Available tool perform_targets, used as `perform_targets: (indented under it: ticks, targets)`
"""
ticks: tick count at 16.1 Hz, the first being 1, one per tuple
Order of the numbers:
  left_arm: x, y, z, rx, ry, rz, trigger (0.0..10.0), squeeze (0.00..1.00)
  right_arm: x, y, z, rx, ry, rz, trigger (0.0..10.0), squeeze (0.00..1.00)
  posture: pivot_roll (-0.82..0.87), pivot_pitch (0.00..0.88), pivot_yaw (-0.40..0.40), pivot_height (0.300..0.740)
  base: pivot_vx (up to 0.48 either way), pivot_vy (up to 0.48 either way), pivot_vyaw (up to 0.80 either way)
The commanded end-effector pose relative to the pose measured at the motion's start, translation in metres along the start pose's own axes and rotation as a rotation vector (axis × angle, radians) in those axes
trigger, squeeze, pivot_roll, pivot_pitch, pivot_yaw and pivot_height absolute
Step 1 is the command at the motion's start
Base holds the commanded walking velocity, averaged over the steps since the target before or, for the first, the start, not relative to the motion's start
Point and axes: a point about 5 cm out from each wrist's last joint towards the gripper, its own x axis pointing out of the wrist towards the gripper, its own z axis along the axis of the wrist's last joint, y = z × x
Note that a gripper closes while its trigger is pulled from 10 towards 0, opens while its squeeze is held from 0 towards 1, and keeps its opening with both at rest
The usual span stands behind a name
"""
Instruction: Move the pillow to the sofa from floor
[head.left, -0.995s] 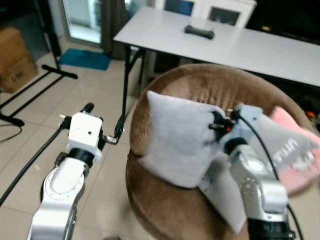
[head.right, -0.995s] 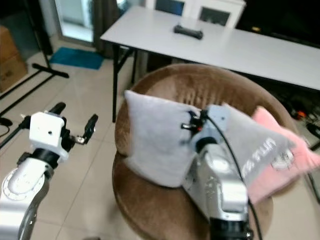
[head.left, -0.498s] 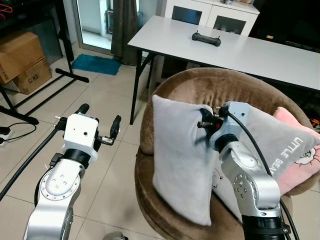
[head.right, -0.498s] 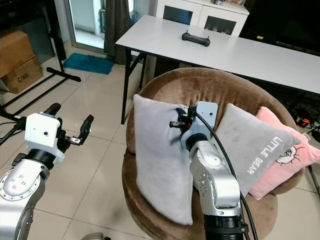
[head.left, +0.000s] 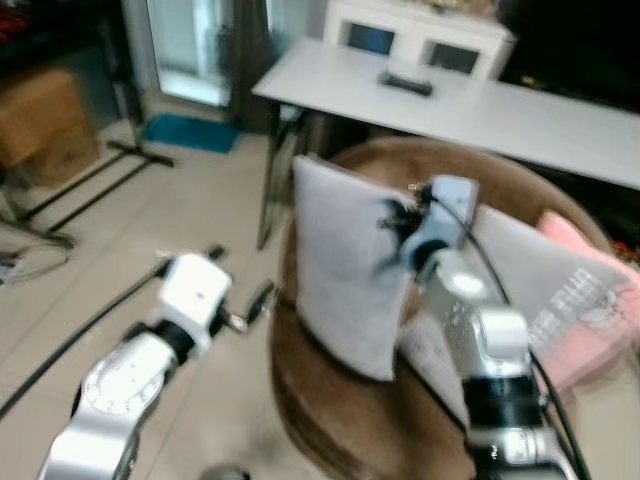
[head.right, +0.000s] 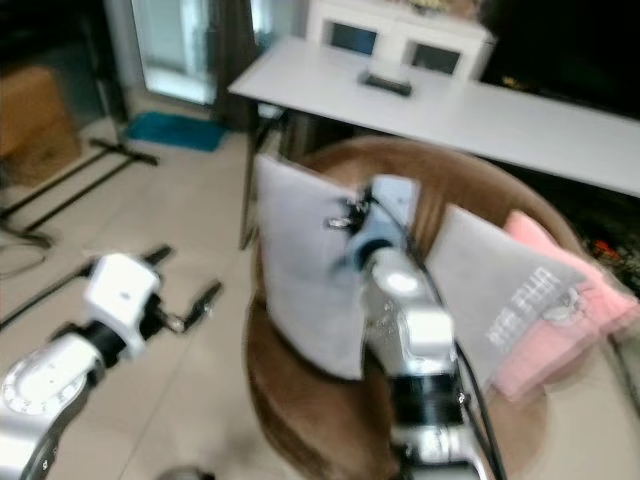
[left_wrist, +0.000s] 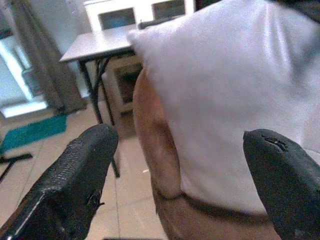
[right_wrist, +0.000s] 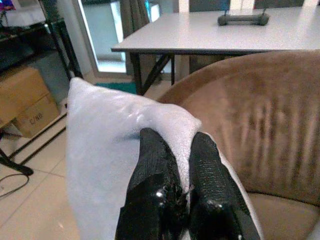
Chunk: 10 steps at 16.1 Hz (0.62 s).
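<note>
— Left side? 
— My left gripper (head.left: 262, 300) hangs spread beside the sofa (head.left: 330, 440).

— And the pillow? 
— The pillow (head.left: 345, 260) stands on the seat, my right gripper (right_wrist: 172, 175) pinching its top edge. I judge releasing comes next.
</note>
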Motion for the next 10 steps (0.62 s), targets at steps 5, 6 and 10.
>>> perform_targets:
  ticks: [5, 6, 10]
  targets:
    - [0.000, 0.001, 0.005, 0.031, 0.028, -0.099, 10.0, 0.15, 0.051, -0.016, -0.008, 0.265, 0.061, -0.161, 10.0, 0.00, 0.19, 0.000, -0.116, 0.740, 0.000, 0.000, 0.00]
    - [-0.001, 0.001, 0.005, 0.033, 0.030, -0.101, 10.0, 0.15, 0.052, -0.018, -0.009, 0.260, 0.072, -0.178, 10.0, 0.00, 0.20, 0.000, -0.119, 0.740, 0.000, 0.000, 0.00]
    - [-0.017, 0.003, 0.006, 0.039, 0.048, -0.063, 10.0, 0.15, 0.056, -0.036, 0.006, 0.244, 0.028, -0.288, 10.0, 0.00, 0.22, 0.000, -0.138, 0.740, 0.000, 0.000, 0.00]
